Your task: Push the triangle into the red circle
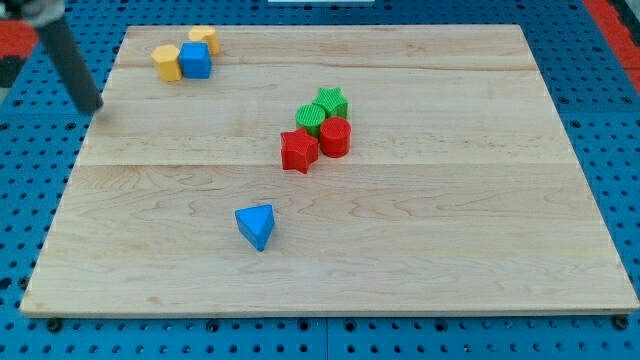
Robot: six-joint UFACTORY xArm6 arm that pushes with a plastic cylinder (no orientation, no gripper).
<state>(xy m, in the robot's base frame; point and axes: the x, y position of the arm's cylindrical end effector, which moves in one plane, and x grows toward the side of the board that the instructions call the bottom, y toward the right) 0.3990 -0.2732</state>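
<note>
A blue triangle (256, 226) lies on the wooden board (420, 250), below and left of the middle. A red circle (335, 136) sits in a cluster near the middle, touching a red star (298, 151), a green circle (312, 118) and a green star (331, 101). My tip (92, 108) is at the view's left edge of the board, far up and left of the blue triangle, touching no block.
At the view's top left stand a yellow hexagon (167, 62), a blue cube (196, 60) and a yellow block (204, 39), close together. Blue pegboard (30, 200) surrounds the board.
</note>
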